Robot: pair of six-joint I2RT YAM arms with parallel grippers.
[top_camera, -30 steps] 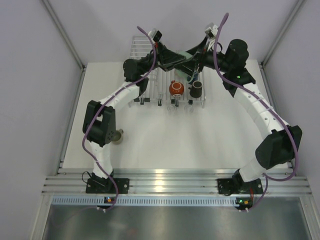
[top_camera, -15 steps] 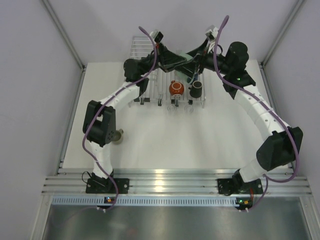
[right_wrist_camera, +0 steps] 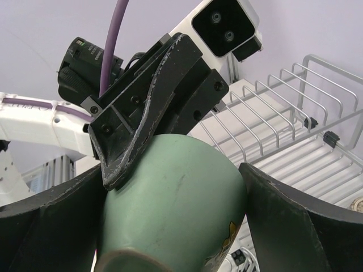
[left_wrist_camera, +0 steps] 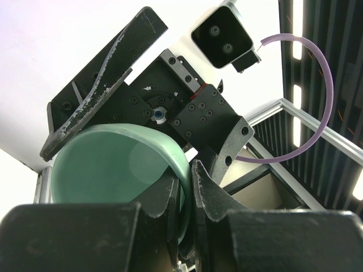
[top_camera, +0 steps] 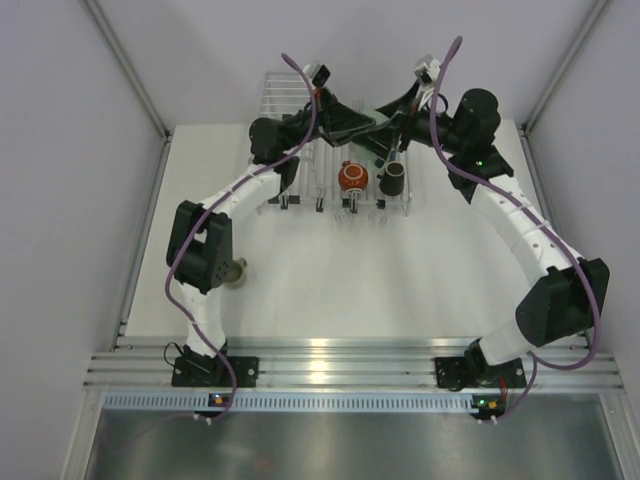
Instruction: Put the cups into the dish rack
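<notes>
The mint-teal cup (top_camera: 371, 114) hangs in the air over the back of the dish rack (top_camera: 285, 95), between both grippers. My left gripper (left_wrist_camera: 187, 170) is shut on the rim of this cup (left_wrist_camera: 108, 164). My right gripper (right_wrist_camera: 173, 170) is open around the cup's body (right_wrist_camera: 176, 198), one finger on each side. In the top view the left gripper (top_camera: 362, 120) and the right gripper (top_camera: 388, 132) meet there. An orange-red cup (top_camera: 351, 177) and a brown cup (top_camera: 394, 178) sit in the rack's front part. An olive-grey cup (top_camera: 235, 270) stands on the table by the left arm. A blue cup shows partly behind the brown cup.
The rack's upright wire bars (right_wrist_camera: 295, 113) lie below and to the right of the held cup. Small clips and hooks (top_camera: 345, 212) line the rack's front edge. Grey walls and metal frame posts (top_camera: 130, 70) close in the table on both sides.
The right arm's elbow and wrist have shifted slightly down and toward the front. The left arm and the mint-teal cup have stayed almost still.
</notes>
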